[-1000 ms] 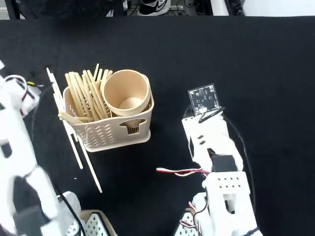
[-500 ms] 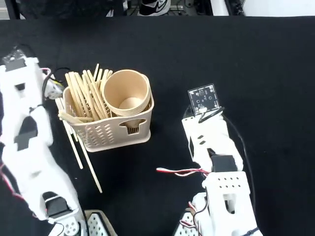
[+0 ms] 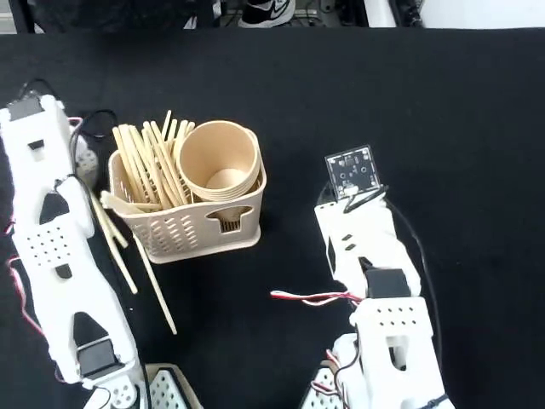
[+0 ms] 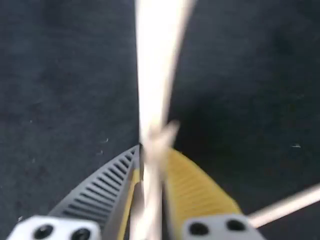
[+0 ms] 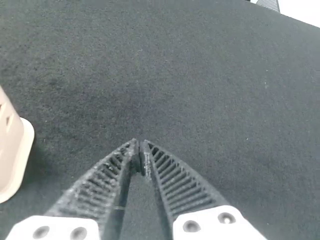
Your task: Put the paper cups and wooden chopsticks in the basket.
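Left arm (image 3: 53, 234) is swinging in beside basket (image 3: 200, 232); I am logging its pincer (image 4: 150, 167) clamping a chopstick (image 4: 156, 75), right pincer (image 5: 138, 152) closed.

I'm seeing the beige basket (image 3: 196, 232) holding nested paper cups (image 3: 219, 160) and many chopsticks (image 3: 146, 166); loose chopsticks (image 3: 154, 287) are lying beside it.

Looks like a hobby robotics lab — black-cloth tabletop (image 3: 383, 94), white arms (image 3: 375, 256) trailing loose wires (image 3: 311, 297), a sneaker (image 3: 266, 12) past the edge.

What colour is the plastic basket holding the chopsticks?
The slotted plastic basket is pale beige, best seen in the high view.
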You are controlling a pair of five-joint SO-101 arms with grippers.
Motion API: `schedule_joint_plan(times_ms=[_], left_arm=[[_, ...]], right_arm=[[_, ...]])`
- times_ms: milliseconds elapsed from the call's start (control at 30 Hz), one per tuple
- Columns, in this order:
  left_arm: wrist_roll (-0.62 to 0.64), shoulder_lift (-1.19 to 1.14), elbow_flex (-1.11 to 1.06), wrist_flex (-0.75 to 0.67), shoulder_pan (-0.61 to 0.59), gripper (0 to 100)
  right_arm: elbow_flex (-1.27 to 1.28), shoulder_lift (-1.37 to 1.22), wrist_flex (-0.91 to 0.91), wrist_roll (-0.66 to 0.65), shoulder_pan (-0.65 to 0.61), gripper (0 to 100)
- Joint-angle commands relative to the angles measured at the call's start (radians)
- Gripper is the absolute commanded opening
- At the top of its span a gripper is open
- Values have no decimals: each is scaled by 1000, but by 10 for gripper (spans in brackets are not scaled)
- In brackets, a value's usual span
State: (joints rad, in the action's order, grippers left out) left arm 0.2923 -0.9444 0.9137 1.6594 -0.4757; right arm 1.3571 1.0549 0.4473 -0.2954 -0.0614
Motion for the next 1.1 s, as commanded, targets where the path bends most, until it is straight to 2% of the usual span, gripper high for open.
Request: schedule_joint_plan(times_ms=[0,167,367,767,933,1067], left_arm=[[-46,0,180,103,-25,30],[-51,31,237,103,-35,28],[-52,189,116,103,-33,28],[-51,987,-351,84,-27,29],[-44,1387,-579,-74,-27,29],[-52,1743,-926,-316,27,29]], right_arm=[[-10,8,-17,-8,11,15],[-10,8,-15,-8,11,15],[-10,8,-17,-8,11,15],[-8,8,-17,-8,11,15],[-8,8,-17,-8,11,15],[-8,8,-17,-8,11,15]])
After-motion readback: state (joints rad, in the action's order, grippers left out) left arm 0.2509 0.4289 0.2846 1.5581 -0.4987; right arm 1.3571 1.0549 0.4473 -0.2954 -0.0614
